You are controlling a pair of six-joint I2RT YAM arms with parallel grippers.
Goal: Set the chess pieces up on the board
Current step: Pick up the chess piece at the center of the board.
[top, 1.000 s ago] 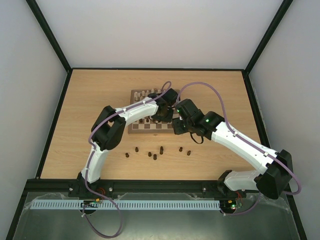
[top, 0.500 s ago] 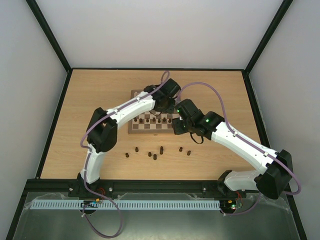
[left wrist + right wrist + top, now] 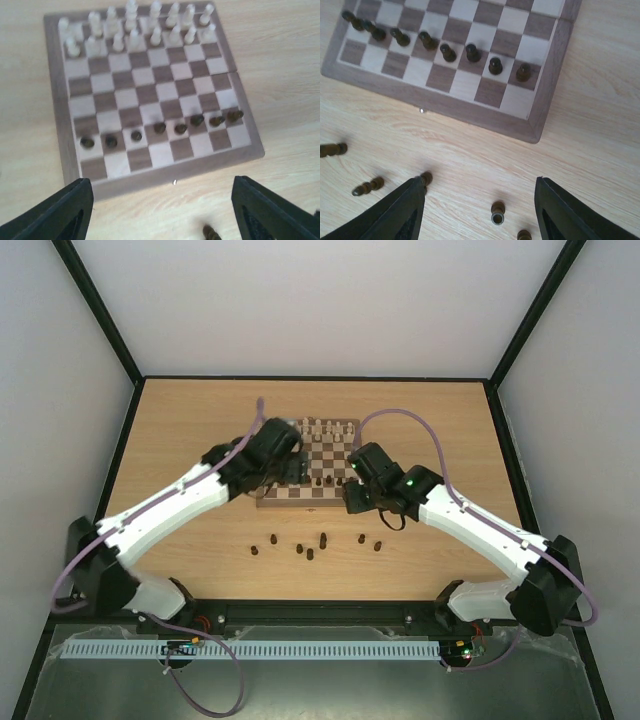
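The left gripper (image 3: 162, 220) and right gripper (image 3: 477, 220) both gape wide, empty. The chess pieces (image 3: 496, 210) loose on the bench (image 3: 600, 150) look light, rigid, easily toppled; pinch each across its waist

Bright, even light; the left wrist view is blurred, the right sharp; tiny dark brown wooden chessmen (image 3: 495, 65) cast soft shadows.

My bench (image 3: 280, 50) pale matt wood grain, the board (image 3: 55, 125) smooth satin wood in brown and cream, the chess pieces (image 3: 495, 65) dark turned wood, faintly glossy, my left end effector (image 3: 161, 187) matt black plastic
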